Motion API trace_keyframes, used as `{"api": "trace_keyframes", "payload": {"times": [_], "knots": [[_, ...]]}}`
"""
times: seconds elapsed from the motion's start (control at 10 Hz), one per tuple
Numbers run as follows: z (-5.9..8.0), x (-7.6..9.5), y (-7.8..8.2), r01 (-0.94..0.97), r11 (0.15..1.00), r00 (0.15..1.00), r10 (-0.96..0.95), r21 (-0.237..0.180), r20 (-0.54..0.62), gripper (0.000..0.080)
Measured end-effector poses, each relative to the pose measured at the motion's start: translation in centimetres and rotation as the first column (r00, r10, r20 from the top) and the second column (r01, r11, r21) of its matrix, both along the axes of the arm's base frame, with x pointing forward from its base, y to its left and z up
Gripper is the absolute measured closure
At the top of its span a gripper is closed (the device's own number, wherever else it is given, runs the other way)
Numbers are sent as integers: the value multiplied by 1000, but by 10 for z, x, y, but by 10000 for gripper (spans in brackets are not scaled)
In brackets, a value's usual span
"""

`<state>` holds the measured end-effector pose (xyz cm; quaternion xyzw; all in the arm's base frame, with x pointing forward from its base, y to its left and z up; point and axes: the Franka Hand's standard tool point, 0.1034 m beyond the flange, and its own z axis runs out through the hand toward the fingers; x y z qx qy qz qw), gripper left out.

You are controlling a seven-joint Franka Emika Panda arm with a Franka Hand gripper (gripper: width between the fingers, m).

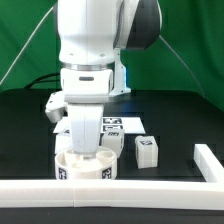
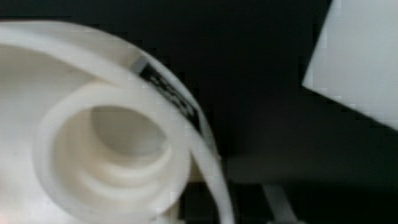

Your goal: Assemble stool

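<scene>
The white round stool seat [image 1: 83,166] lies low on the black table, against the front rail. In the wrist view the seat [image 2: 71,90] fills the frame very close, with a round socket [image 2: 116,140] and a tag on its rim [image 2: 169,85]. My gripper [image 1: 85,148] hangs straight down onto the seat, at or over its rim. Its fingertips are hidden by blur and by the arm, so I cannot tell if they are open or shut. One short white leg [image 1: 146,150] with a tag stands to the exterior view's right of the seat. Another leg [image 1: 113,146] stands just behind it.
A long white rail [image 1: 120,190] runs along the front and turns up the exterior view's right [image 1: 207,157]. The marker board [image 1: 112,123] lies behind the gripper. A further white part [image 1: 53,104] sits at the back left. A blurred white shape [image 2: 356,50] shows beside the seat.
</scene>
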<state>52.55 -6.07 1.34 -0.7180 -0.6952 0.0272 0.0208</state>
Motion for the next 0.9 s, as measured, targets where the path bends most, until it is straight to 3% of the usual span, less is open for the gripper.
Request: {"api": "trace_keyframes", "payload": {"times": [0.3, 0.6, 0.9], "knots": [[0, 2, 2, -8, 1000, 1000, 8, -1, 2, 767], [0, 27, 30, -65, 998, 998, 65, 6, 26, 767], [-1, 35, 62, -76, 997, 997, 76, 19, 8, 767]]}}
